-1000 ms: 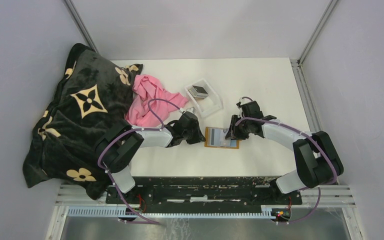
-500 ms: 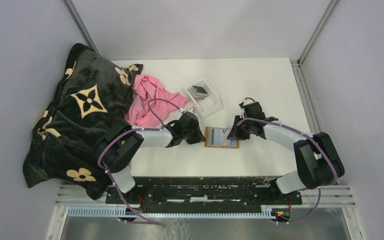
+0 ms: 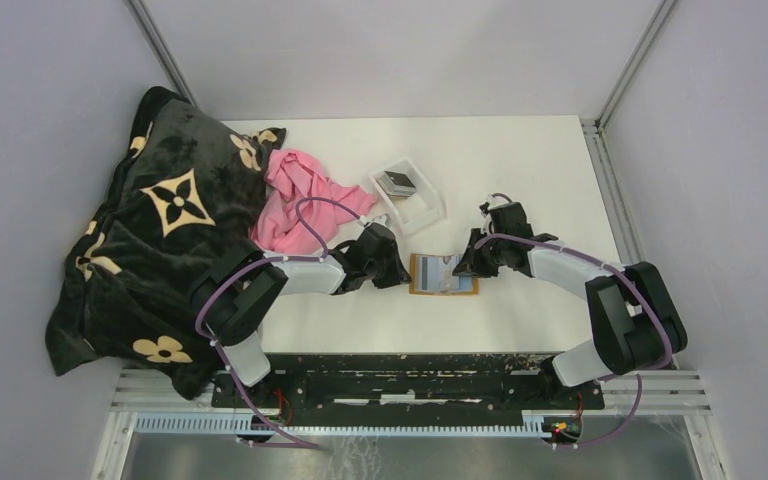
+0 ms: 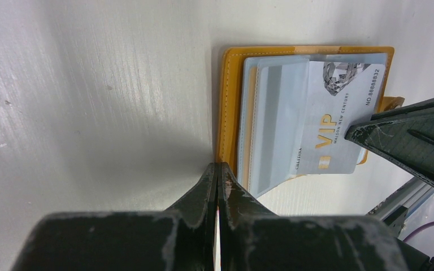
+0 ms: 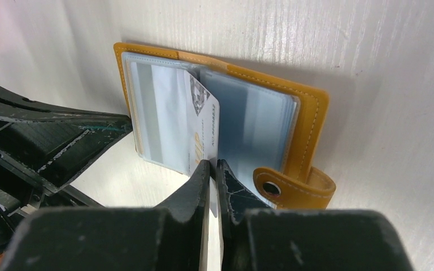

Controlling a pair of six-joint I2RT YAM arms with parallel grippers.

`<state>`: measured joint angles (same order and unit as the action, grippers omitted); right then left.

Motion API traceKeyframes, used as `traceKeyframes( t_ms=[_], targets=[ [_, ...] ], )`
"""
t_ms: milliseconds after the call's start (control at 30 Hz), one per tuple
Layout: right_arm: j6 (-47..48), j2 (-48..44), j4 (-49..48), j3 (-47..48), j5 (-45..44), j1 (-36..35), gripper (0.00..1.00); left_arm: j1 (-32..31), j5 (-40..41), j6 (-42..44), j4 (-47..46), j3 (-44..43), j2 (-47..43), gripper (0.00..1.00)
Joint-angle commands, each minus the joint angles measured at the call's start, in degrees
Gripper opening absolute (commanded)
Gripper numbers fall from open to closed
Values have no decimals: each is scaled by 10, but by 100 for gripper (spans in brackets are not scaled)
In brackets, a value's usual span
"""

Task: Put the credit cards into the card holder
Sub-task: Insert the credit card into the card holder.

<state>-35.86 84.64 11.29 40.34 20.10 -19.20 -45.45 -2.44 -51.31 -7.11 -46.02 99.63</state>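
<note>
Top external view: a white table (image 3: 520, 170) has the orange card holder (image 3: 428, 278) lying open on it, near the front, between the two arms. The left gripper (image 3: 402, 272) is at the holder's left side and the right gripper (image 3: 463, 268) is at its right side. Behind the holder sits a clear tray (image 3: 422, 212) with a few dark cards (image 3: 397, 182) in it. A pink cloth (image 3: 300, 200) lies just beside the tray, and a big black blanket (image 3: 160, 240) with pale flower shapes covers the left end. In the left wrist view, the left gripper's (image 4: 217, 167) fingers are pressed tight together with nothing between them, and their tips touch the orange edge of the card holder (image 4: 226, 101). In the right wrist view, the right gripper (image 5: 213, 165) pinches the near edge of a silver VIP card (image 5: 203, 127) with its fingers very close together. The card stands tilted over the clear pockets (image 5: 158, 124), near the fold of the holder (image 5: 311, 113). I cannot tell if it is inside a pocket. The holder's snap tab (image 5: 294, 189) sticks out just beside the right fingers.
</note>
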Motion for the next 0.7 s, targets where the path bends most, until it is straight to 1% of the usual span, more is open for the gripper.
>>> traceKeyframes(
  t_ms=[0, 200, 667],
  targets=[
    [1, 19, -20, 0, 1, 3, 10, -2, 14, 30, 81, 17, 30, 4],
    [14, 39, -10, 4, -5, 3, 7, -2, 15, 32, 83, 13, 34, 4],
    [24, 78, -14, 15, 12, 4, 4, -2, 10, 34, 84, 0, 51, 4]
  ],
)
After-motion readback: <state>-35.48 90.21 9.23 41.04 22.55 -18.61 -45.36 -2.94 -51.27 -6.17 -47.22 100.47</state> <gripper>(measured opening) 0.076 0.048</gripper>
